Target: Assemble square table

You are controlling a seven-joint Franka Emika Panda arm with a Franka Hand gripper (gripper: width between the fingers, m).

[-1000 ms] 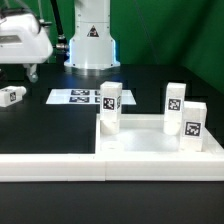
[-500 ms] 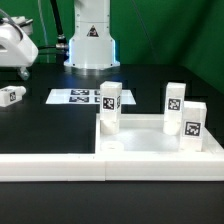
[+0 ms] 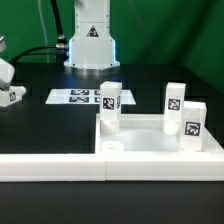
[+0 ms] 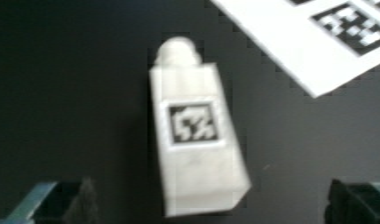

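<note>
Your gripper [image 4: 208,205] stands wide open and holds nothing; in the wrist view its two fingertips [image 4: 48,200] flank a loose table leg [image 4: 199,130] lying flat on the black table [image 4: 62,70]. In the exterior view that leg sits at the left edge, near the marker board [image 3: 78,97]. The square tabletop [image 3: 150,150], lower right, has three legs [image 3: 110,108] standing on it.

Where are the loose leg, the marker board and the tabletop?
loose leg [image 4: 197,125]: wrist view, on its tag.
marker board [image 3: 76,97]: exterior view, printed face.
tabletop [image 3: 150,148]: exterior view, bare top surface.
</note>
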